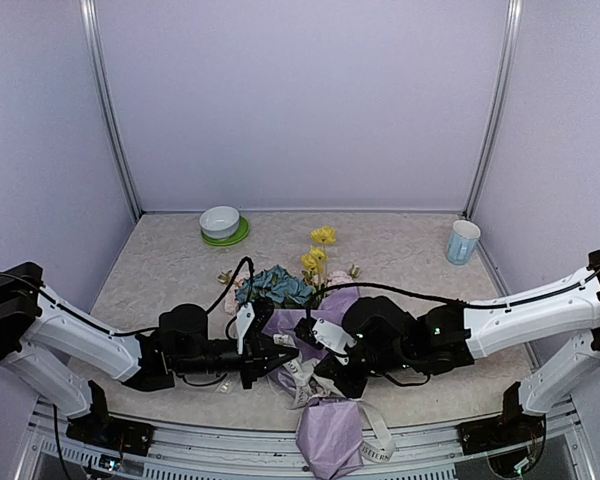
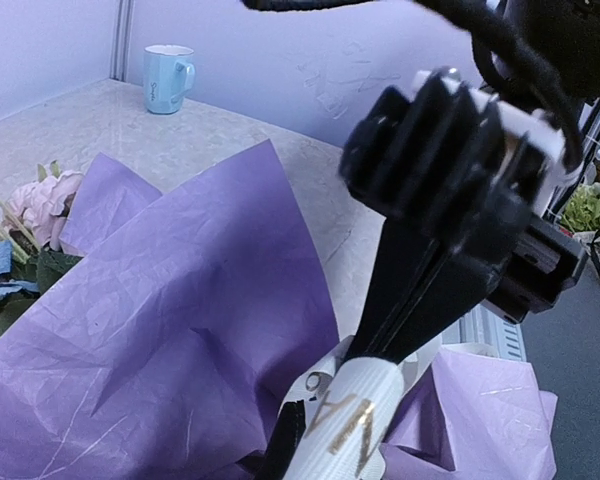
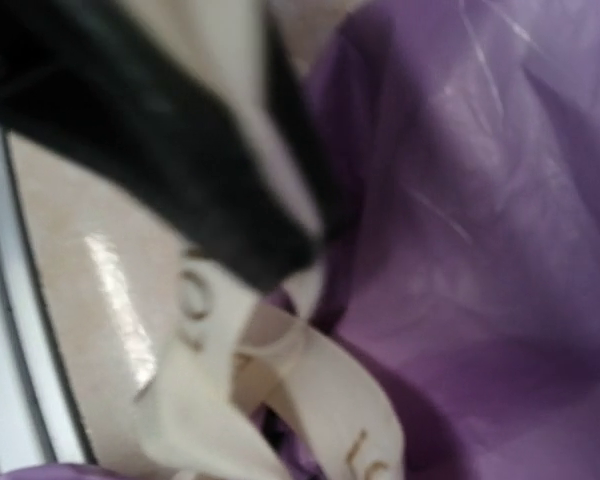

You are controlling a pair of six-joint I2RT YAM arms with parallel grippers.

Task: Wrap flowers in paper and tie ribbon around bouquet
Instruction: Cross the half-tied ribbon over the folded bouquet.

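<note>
Two white arms reach in low from 9 and 3 o'clock, black wrists nearly meeting at centre. Left end effector (image 1: 278, 352) points toward 3 o'clock, fingers closed together. Right end effector (image 2: 375, 345) angles toward 7 o'clock, pinched on ribbon (image 2: 350, 415).

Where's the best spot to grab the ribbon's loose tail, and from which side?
Grip the ribbon by its free tail, where it lies over the lilac paper at the near edge of the table. It's flat and limp, so probably come straight down and pinch across its narrow width, just back from the tip.
</note>
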